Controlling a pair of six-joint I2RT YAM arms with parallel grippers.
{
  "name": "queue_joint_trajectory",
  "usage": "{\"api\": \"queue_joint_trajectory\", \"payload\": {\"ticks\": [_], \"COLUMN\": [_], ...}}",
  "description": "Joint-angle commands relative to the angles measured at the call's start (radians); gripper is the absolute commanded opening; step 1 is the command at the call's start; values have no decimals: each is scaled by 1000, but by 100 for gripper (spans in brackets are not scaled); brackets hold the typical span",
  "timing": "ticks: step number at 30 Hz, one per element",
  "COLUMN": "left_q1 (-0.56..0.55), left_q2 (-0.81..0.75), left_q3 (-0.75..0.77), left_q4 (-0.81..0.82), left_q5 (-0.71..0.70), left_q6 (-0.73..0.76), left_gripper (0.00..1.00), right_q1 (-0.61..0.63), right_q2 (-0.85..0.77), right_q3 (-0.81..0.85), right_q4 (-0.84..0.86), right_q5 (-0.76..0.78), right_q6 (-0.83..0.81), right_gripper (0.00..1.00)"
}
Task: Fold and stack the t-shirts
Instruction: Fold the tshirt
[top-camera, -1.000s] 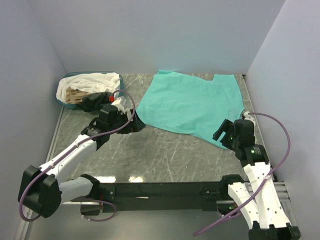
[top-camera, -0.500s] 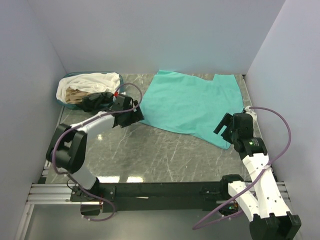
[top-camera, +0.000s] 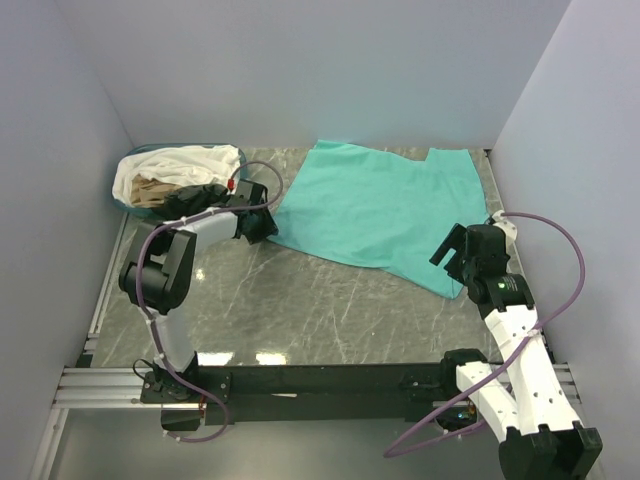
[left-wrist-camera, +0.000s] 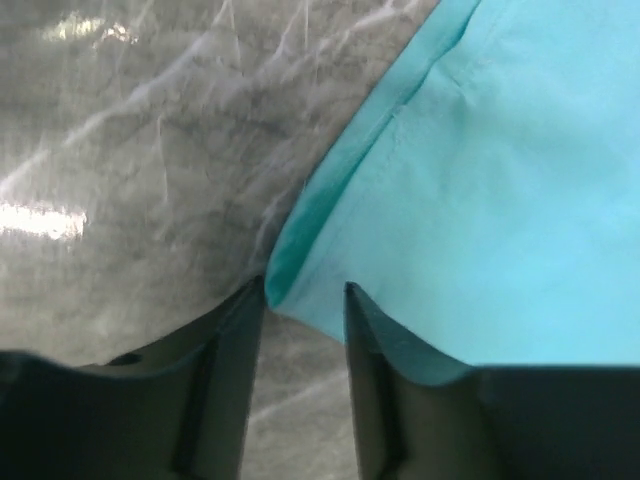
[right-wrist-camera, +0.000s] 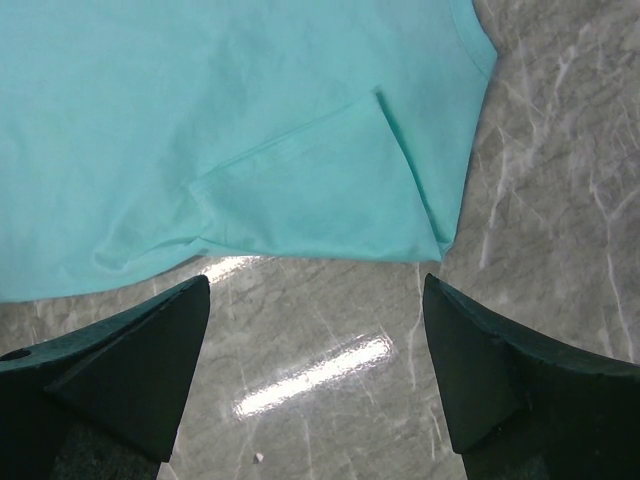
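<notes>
Teal-green t-shirt (top-camera: 380, 210) is seen spread flat on a grey, marble-patterned tabletop (top-camera: 300, 300), reaching from the middle of the table out to 1 o'clock. Glare from overhead light is caught on the glossy surface. The table is closed in by plain pale lavender walls (top-camera: 300, 70) at 9, 12 and 3 o'clock, and a black rail (top-camera: 320, 380) is fixed along its edge at 6 o'clock.

At 10 o'clock an oval teal-rimmed basket (top-camera: 128, 208) is set against the left wall. It is heaped with a white shirt (top-camera: 190, 162), a beige cloth (top-camera: 152, 188) and a black cloth (top-camera: 190, 203).

The left gripper (top-camera: 262, 225) is lowered onto the shirt's corner at 9 o'clock, just beside the basket. In the left wrist view its fingers are seen a narrow gap apart, with the hemmed corner lying in that gap. Whether the cloth is actually pinched cannot be told. A purple cable (top-camera: 255, 180) is looped between this gripper and the basket.

The right gripper (top-camera: 448, 255) is held at 4 o'clock, over the shirt's near right corner. Its jaws are spread wide and nothing is held between them. In the right wrist view a flap of the shirt is seen doubled back on itself just ahead of the fingers.
</notes>
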Motion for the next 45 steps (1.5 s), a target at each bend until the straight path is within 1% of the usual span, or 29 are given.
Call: {"api": "queue_joint_trajectory", "payload": {"ticks": [1,2,3,4,5,6,7,8,11,12,13,18,20,21,25,28,30,34,37,38,40,41,43,44,45], "left_q1": [-2,-2,-2,-2,-2,-4,-2,-2,-2,-2,-2,-1,4,15,73,110,115,115,113,115,115,115,115,115,115], "left_q2": [49,55,58,58,60,60,64,69,87,96,96,51,27,-2,-97,-187,-238,-307,-347,-355,-370,-373,-390,-394,-404], "left_q3": [37,48,49,48,43,43,49,61,80,83,86,54,29,17,-89,-222,-257,-349,-388,-393,-397,-400,-411,-416,-422], "left_q4": [-29,-32,-29,-26,-23,-23,-29,-38,-49,-52,-58,-63,-87,-90,-86,-61,-66,-35,-6,-3,-4,-3,6,15,20], "left_q5": [-40,-37,-31,-23,-25,-30,-45,-48,-50,-51,-54,-108,-141,-163,-168,-181,-195,-171,-135,-129,-132,-137,-134,-131,-125], "left_q6": [-1,2,7,8,10,14,16,18,24,24,24,30,21,13,-21,-36,-42,-45,-44,-42,-35,-32,-21,-18,-10], "left_gripper": [42,36,25,22,23,27,28,27,18,5,1,1,1,1,1,1,1,1,1,1,1,1,1,1,1], "right_q1": [-6,-6,-6,-6,-6,-6,-7,-6,-7,-9,-7,-7,-7,-7,-7,-4,11,69,131,146,154,152,136,125,110], "right_q2": [0,0,-3,-3,-3,-6,-5,-4,-8,-8,-8,-11,-8,2,45,78,109,150,198,236,284,336,388,446,500], "right_q3": [39,39,37,37,39,39,40,42,40,42,42,40,31,28,14,-3,-12,-33,-37,-30,-1,10,36,45,68], "right_q4": [42,42,42,43,42,42,40,39,39,36,36,36,51,55,69,83,71,48,71,92,101,111,120,131,144], "right_q5": [26,27,32,35,35,35,32,32,34,31,30,21,-8,-58,-175,-244,-246,-220,-220,-217,-216,-188,-141,-150,-147], "right_q6": [2,2,0,-2,-2,-3,-5,-8,-12,-14,-15,-32,-75,-90,-117,-103,-84,-14,0,-5,-8,-6,9,5,-9], "right_gripper": [93,93,93,93,93,93,93,93,93,93,93,93,93,93,93,93,92,91,90,89,88,88,88,86,82]}}
